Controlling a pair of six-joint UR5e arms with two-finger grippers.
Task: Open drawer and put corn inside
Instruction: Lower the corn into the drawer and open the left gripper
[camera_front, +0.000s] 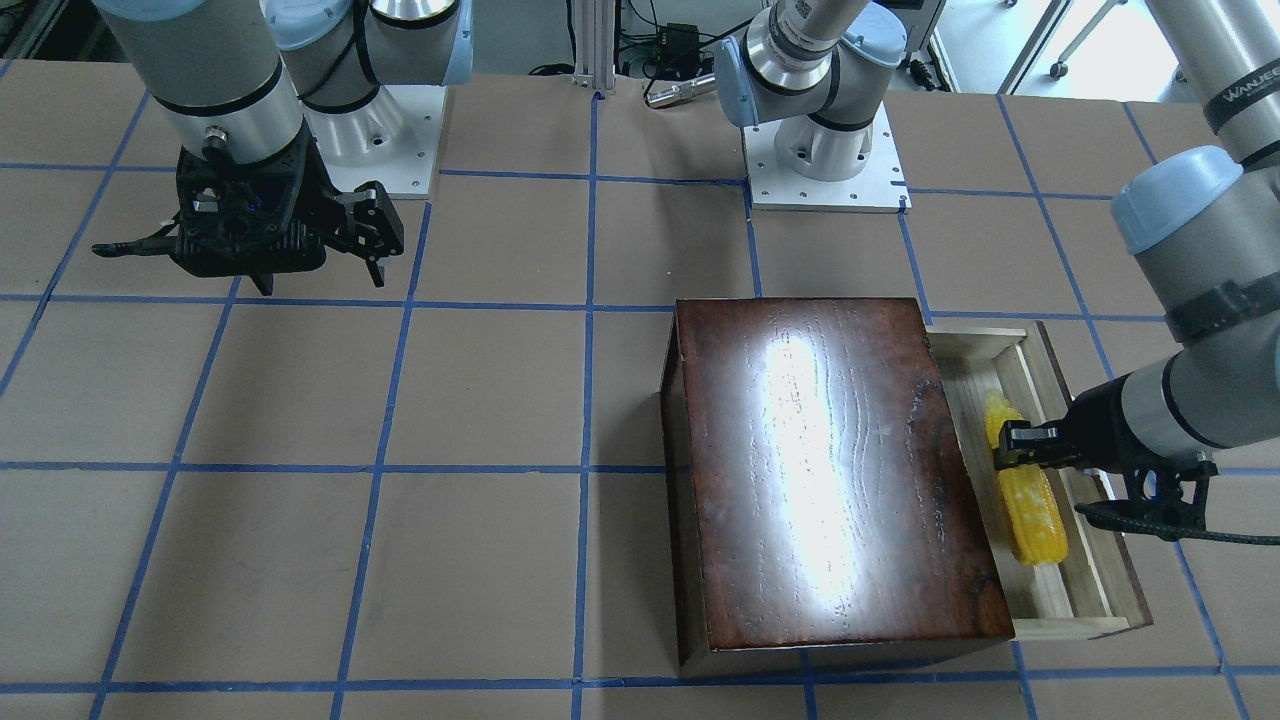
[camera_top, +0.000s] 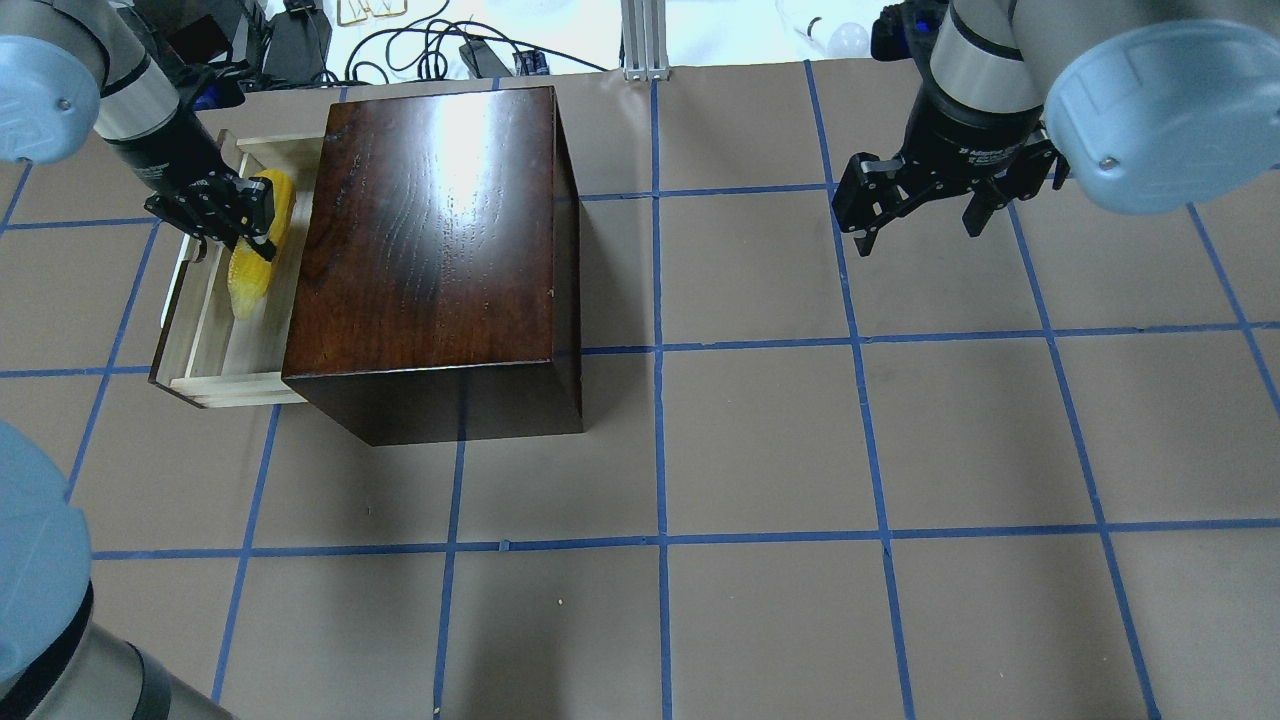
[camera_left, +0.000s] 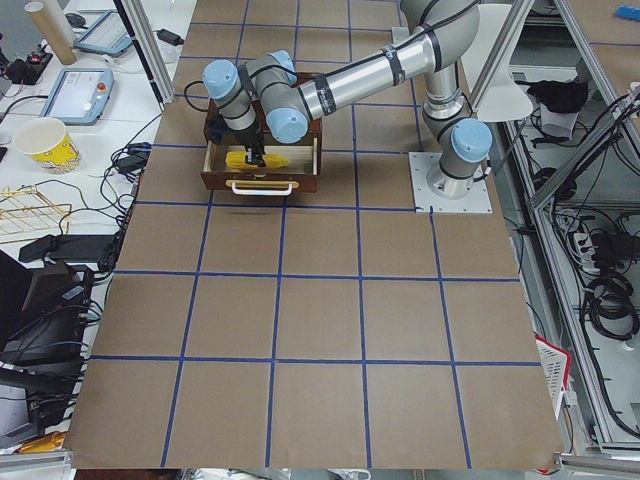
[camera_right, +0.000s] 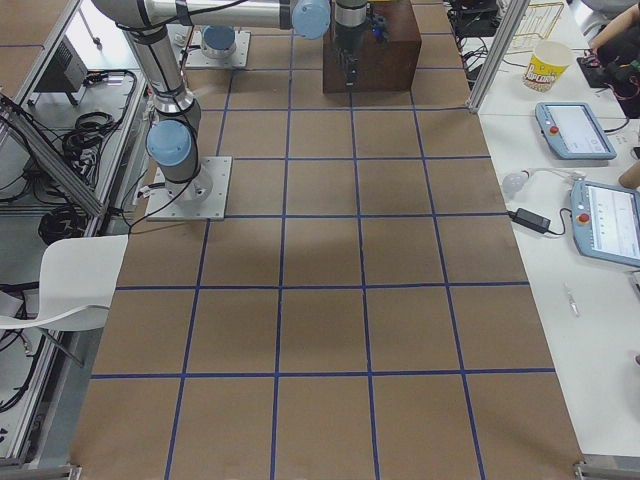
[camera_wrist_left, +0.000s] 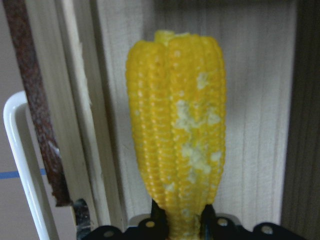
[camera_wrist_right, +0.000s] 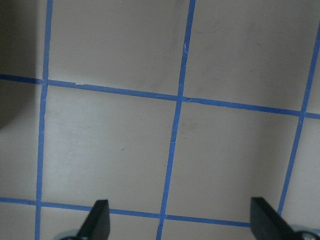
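The drawer (camera_top: 215, 340) is pulled out of the glossy dark-brown box (camera_top: 430, 250) toward the table's left end. Its pale wood tray also shows in the front-facing view (camera_front: 1075, 580). The yellow corn (camera_top: 250, 282) lies lengthwise inside the tray. My left gripper (camera_top: 245, 215) is shut on the corn's upper half. In the left wrist view the corn (camera_wrist_left: 175, 125) sits between the fingers (camera_wrist_left: 156, 215) over the drawer floor (camera_wrist_left: 260, 125), with the white handle (camera_wrist_left: 22, 165) at the left. My right gripper (camera_top: 920, 225) is open and empty above the table, far to the right.
The box (camera_front: 830, 470) stands beside the drawer and overhangs its inner side. The table is brown with a blue tape grid (camera_wrist_right: 175, 100). The arm bases (camera_front: 825, 160) stand at the robot's edge. Cables and aluminium posts (camera_top: 640, 40) lie beyond the far edge.
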